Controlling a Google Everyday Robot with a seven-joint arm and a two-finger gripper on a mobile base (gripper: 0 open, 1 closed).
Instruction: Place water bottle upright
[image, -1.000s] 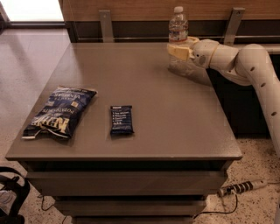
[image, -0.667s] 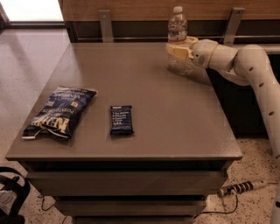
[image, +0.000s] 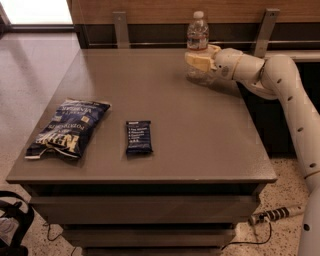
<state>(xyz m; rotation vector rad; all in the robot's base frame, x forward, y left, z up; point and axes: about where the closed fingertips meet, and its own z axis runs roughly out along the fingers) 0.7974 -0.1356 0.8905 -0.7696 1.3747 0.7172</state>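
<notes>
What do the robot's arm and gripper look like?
The arm is white, made of rounded tubular segments with bulbous joints and a row of small dark dots along its side. The gripper, at the water bottle near the far edge of the table, is pale cream-yellow.

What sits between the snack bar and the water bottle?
Only bare tabletop, in the camera view. The gripper grips the upright water bottle at the far edge.

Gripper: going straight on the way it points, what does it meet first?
The water bottle, standing right at the gripper near the far edge of the table; contact is hard to judge.
</notes>
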